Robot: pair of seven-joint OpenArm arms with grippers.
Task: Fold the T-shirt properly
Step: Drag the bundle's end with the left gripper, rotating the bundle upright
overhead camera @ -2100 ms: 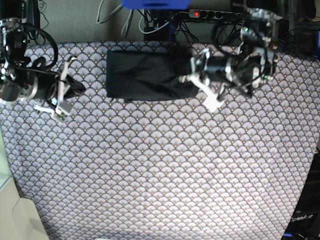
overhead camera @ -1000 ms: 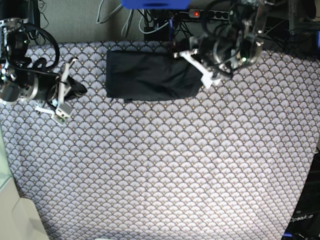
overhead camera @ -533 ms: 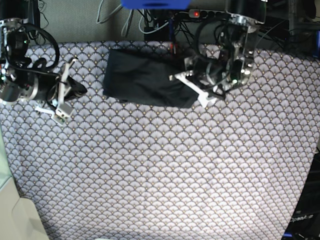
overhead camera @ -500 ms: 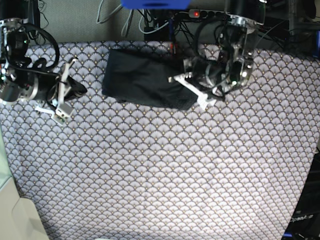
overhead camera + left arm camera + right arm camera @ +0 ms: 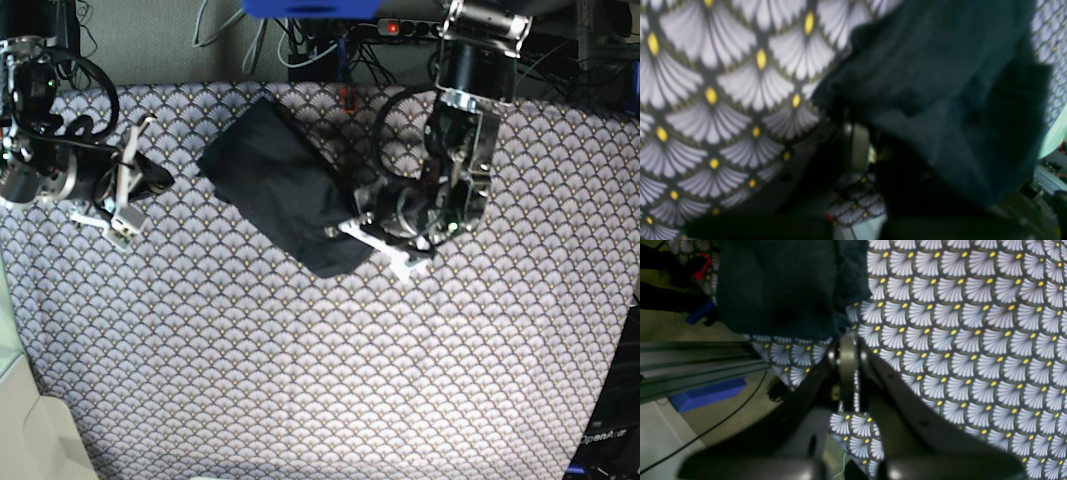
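Worktop (image 5: 300, 380): covered edge to edge by a fan-scale tablecloth (image 5: 480, 360); bare of other goods in the near half, likely kept free as folding room.

T-shirt (image 5: 280, 195): black, already gathered into a compact oblong, lying slantwise across the far middle of the worktop, one end toward the far left, the other toward the centre; in the left wrist view (image 5: 940, 100) bunched and partly raised off the cloth at the gripped end.

Left pincer (image 5: 372, 238): clamped on the T-shirt's lower-right corner, fingers close together with dark fabric between them; probably held so as to drag or swing the bundle toward open space.

Right pincer (image 5: 125, 190): parked near the left edge, well apart from the garment; jaws closed, nothing between them in the right wrist view (image 5: 847, 353); seemingly waiting its turn.

Judgement: folding largely done, repositioning or squaring-up under way; one-corner hold could loosen the layers.
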